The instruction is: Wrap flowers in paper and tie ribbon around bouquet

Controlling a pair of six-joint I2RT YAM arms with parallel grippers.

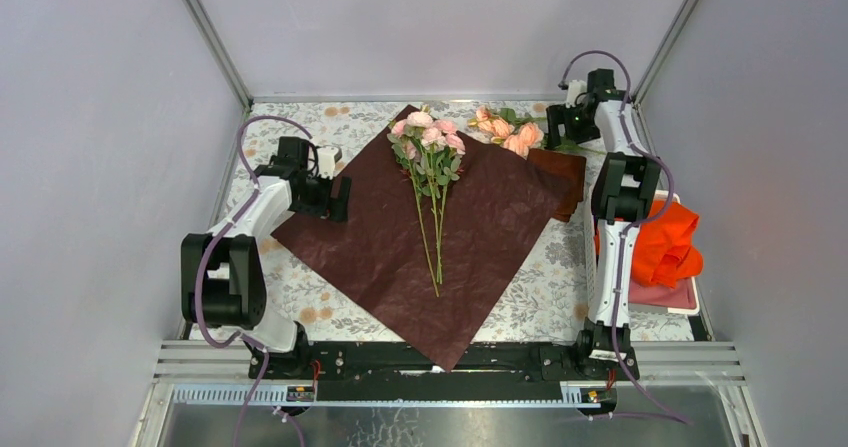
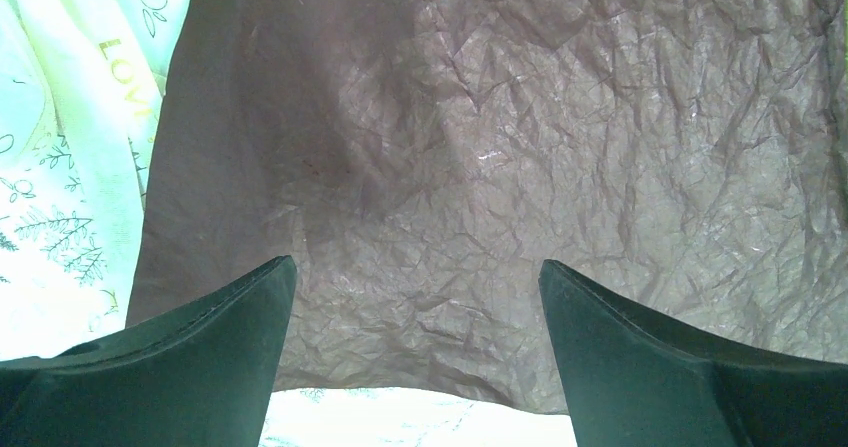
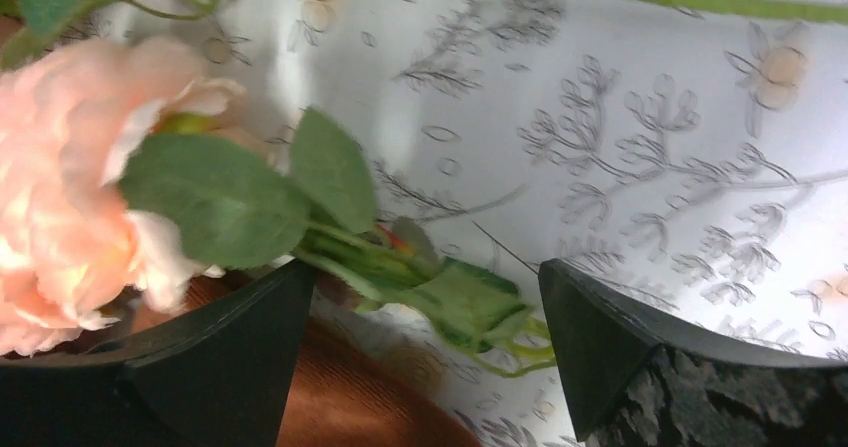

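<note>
floral tablecloth (image 1: 540,287) covers the table. paper (image 1: 480,237), dark side up & crinkled, lies as a diamond mid-table. pink roses (image 1: 428,137) lie on it, heads at the far end, stems twd the near corner. peach roses (image 1: 508,129) lie just off the paper's far-right edge. l gripper (image 1: 340,199) released, jaws wide, over the paper's left corner, nothing betw them. r gripper (image 1: 553,127) also released, fingers either side of a peach rose's leafy stem, not clamped.
</note>
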